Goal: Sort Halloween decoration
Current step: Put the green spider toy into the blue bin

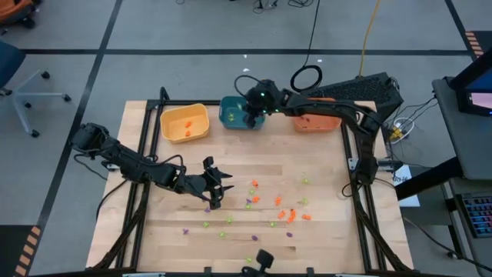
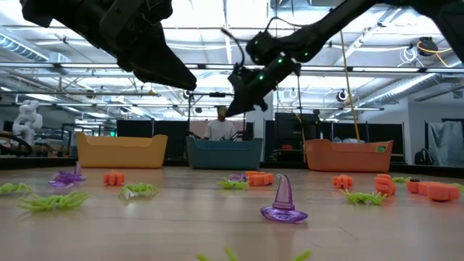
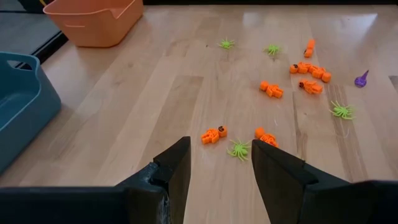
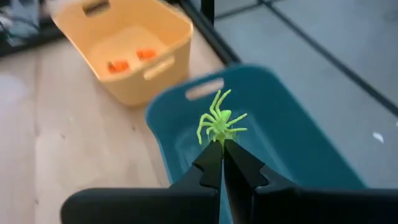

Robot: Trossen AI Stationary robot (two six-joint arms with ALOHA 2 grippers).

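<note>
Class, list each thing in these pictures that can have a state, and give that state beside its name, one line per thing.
Right gripper: shut on a green spider, above the teal bin.
Left gripper: open, empty, over the table.
Yellow bin: holds two orange trinkets.
Purple witch hat: upright on the table.

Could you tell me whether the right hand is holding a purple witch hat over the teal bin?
No, the right hand is shut on a light-green spider, above the teal bin.
</note>
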